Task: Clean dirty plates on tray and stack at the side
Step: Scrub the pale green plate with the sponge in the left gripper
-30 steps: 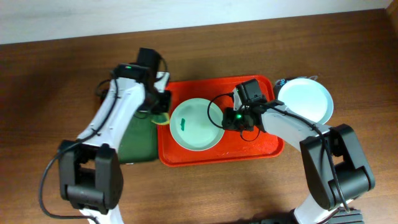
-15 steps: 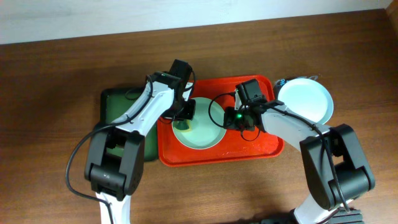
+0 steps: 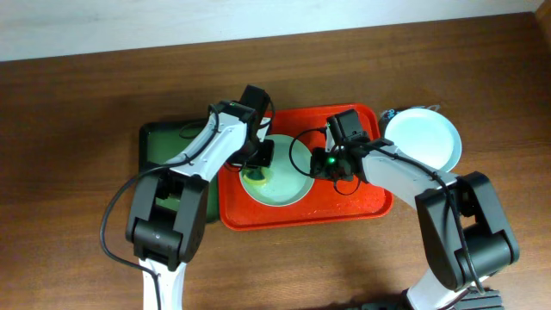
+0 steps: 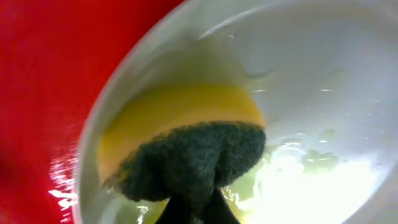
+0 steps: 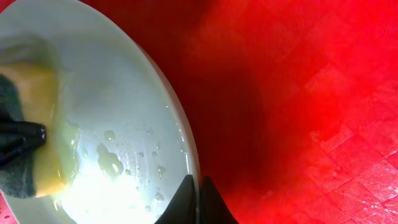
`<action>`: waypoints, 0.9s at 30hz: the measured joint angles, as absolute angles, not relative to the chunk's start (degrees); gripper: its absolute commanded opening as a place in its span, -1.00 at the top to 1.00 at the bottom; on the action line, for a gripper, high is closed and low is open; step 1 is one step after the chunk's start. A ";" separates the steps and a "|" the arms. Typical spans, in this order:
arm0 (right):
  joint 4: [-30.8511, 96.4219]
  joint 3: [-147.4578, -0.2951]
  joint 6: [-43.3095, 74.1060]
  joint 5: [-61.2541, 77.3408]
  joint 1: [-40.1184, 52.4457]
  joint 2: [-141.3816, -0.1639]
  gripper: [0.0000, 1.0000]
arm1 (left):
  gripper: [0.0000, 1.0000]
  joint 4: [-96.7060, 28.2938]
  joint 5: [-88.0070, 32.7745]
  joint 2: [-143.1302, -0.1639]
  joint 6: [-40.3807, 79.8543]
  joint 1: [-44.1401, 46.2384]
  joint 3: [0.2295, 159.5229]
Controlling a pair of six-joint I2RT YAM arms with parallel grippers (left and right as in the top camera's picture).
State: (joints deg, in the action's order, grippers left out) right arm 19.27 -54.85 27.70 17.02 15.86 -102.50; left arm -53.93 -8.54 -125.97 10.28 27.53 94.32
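Risk: the right gripper [image 5: 198, 194] pinches only the thin wet rim of the plate [image 3: 288, 185], with one fingertip on each face, so a hard sideways stroke from the sponge [image 4: 180, 140] could pull the rim out of that pinch, and the plate would then slide or spin on the glossy tray [image 3: 344, 208]. Excess downward pressure near the plate's left rim could tip its far side up against the right gripper. The left gripper [image 3: 256, 161] clamps the sponge by its dark scouring layer alone; the sponge is squeezed narrow there and may twist or slip free under drag. Location: the plate lies in the left half of the red tray, which sits mid-tabletop [image 3: 86, 103], nearer the far edge than the near edge. A second plate [image 3: 424, 138] rests off the tray, touching or just beside its far right corner, towards the table's right edge; a green tray [image 3: 159, 142] lies on the tray's left. Appearance: the plate is pale, shallow and round, with water beads and a wet sheen across its floor. No teal smear is visible; the sponge covers the left portion.
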 measured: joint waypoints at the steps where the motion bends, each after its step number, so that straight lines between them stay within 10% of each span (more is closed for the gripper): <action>1: 19.29 -54.85 27.68 16.80 15.81 -102.50 0.92 | 1.00 -53.74 -9.78 -126.02 10.11 27.68 94.39; 20: 19.27 -54.85 27.66 16.56 15.79 -102.50 0.92 | 1.00 -53.19 -2.35 -123.28 11.62 28.38 92.29; 27: 19.27 -54.85 27.62 16.51 15.79 -102.50 0.92 | 1.00 -53.28 -19.94 -125.58 8.23 28.12 92.95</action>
